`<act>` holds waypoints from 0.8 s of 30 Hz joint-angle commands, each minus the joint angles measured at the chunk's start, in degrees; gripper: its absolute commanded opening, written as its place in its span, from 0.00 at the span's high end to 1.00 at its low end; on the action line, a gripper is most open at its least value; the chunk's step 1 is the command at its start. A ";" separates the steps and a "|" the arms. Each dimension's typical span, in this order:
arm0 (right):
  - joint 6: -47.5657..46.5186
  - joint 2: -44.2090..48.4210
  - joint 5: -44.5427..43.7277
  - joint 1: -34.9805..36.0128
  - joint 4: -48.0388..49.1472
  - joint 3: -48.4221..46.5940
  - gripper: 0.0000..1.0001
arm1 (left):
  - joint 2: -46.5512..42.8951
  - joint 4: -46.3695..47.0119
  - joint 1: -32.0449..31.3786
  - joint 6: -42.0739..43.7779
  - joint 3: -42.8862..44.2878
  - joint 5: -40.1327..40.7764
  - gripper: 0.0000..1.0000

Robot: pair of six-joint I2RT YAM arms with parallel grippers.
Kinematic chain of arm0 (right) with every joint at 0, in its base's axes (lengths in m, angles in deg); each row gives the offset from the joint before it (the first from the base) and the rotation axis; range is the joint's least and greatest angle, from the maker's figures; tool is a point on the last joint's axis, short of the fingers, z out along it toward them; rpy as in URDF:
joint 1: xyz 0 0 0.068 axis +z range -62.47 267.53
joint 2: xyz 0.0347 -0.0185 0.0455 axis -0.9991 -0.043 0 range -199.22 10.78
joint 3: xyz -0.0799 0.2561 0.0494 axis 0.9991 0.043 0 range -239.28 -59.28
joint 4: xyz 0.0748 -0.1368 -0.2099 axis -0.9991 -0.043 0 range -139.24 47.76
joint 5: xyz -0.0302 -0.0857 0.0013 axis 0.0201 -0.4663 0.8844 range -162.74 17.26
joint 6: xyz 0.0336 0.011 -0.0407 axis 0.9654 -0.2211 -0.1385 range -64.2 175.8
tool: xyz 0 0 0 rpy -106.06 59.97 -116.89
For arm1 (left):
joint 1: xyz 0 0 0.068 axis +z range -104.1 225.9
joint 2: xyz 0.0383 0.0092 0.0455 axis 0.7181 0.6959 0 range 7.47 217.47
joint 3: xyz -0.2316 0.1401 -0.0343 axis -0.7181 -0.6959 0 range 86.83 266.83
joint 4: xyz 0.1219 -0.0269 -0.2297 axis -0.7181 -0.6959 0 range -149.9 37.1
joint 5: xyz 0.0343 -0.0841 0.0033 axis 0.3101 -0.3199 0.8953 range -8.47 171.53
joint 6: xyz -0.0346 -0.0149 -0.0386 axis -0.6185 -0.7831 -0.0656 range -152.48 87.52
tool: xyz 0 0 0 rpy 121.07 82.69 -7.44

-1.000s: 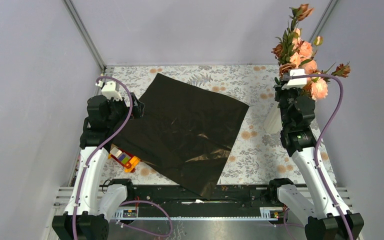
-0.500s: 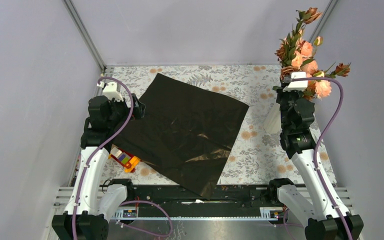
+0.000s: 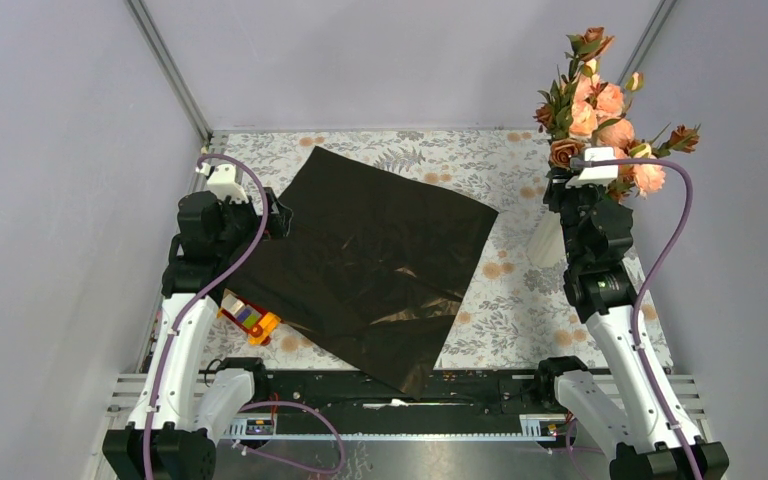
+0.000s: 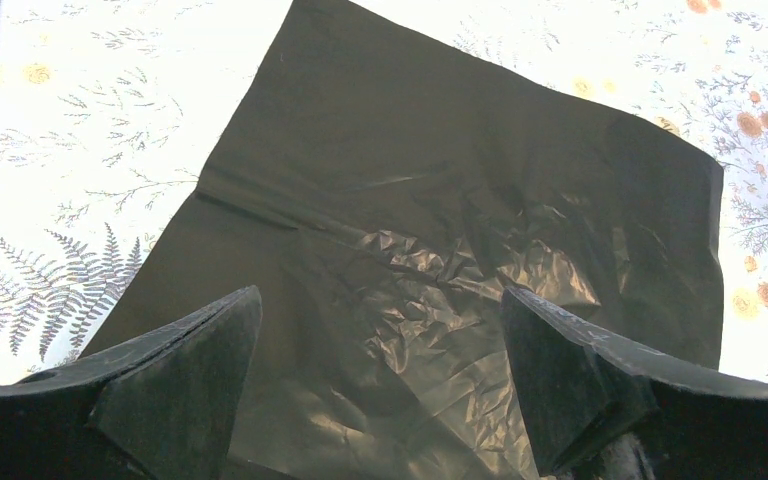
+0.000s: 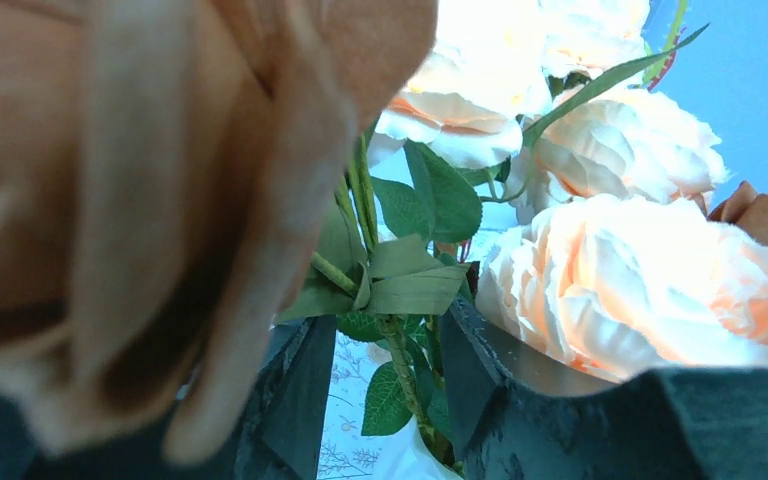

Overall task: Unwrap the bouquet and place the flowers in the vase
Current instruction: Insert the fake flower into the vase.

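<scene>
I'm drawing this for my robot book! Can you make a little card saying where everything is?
Wrapping paper: black, spread flat on the table
Flowers: upright at the right, stems between the right fingers
Right fingers: apart, not squeezing the stems
Vase: white, mostly hidden behind the right arm
Left fingers: open above the paper, empty
Toy car: at the paper's near left edge

Across the surface (image 3: 520,300), a pale print of ferns and orange blossoms. By its left edge, toward the near-left corner, a colourful toy-block car (image 3: 250,320) (red, yellow and orange bricks, only partly showing). Along the near edge, a black rail (image 3: 480,385), with a strip of bare metal just in front of it. Behind and to both sides, plain grey walls (image 3: 380,60). At the far-left corner, a slanted metal post (image 3: 170,70).
</scene>
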 commanded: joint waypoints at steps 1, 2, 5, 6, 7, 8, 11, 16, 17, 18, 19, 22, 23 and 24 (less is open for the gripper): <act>1.83 -0.13 3.33 -0.25 1.37 -3.81 0.50 | -0.93 2.10 -0.14 0.55 -0.21 -0.72 0.01; 1.99 -0.29 3.93 -0.27 1.38 -4.17 0.49 | -0.93 2.06 -0.14 0.51 -0.21 -0.72 0.01; 2.70 -1.19 5.50 -0.27 1.83 -5.20 0.46 | -0.85 2.08 -0.14 0.51 -0.21 -0.68 0.01; 2.77 -1.39 5.81 -0.23 1.94 -5.59 0.46 | -0.80 2.04 -0.14 0.51 -0.21 -0.72 0.01; 2.77 -1.54 6.18 -0.20 1.94 -5.97 0.45 | -0.77 2.04 -0.10 0.51 -0.21 -0.78 0.01; 2.79 -1.76 6.60 -0.24 2.11 -6.35 0.45 | -0.76 2.01 -0.14 0.51 -0.21 -0.89 0.01; 2.57 -2.16 7.97 -0.19 2.39 -7.61 0.44 | -0.67 2.03 -0.14 0.42 -0.21 -0.93 0.01; 1.83 -1.98 8.01 -0.19 3.96 -8.17 0.44 | -0.54 2.04 -0.14 0.33 -0.28 -1.22 0.01; 1.59 -2.03 7.97 -0.19 3.92 -8.41 0.44 | -0.46 2.08 -0.10 0.33 -0.30 -1.25 0.01; 1.35 -2.09 7.86 -0.19 3.85 -8.73 0.45 | -0.41 2.10 -0.11 0.33 -0.22 -1.30 0.01; 1.24 -2.15 7.84 -0.19 3.80 -8.96 0.46 | -0.41 2.04 -0.14 0.27 -0.23 -1.31 0.01; 0.93 -2.18 7.97 -0.19 3.62 -9.42 0.55 | -0.30 2.03 -0.14 0.17 -0.21 -1.42 0.01; 0.85 -2.03 7.99 -0.19 3.54 -9.41 0.62 | -0.32 2.03 -0.14 0.16 -0.28 -1.48 0.01; 0.68 -2.00 7.86 -0.18 3.43 -9.31 0.72 | -0.24 2.03 -0.14 0.16 -0.30 -1.47 0.01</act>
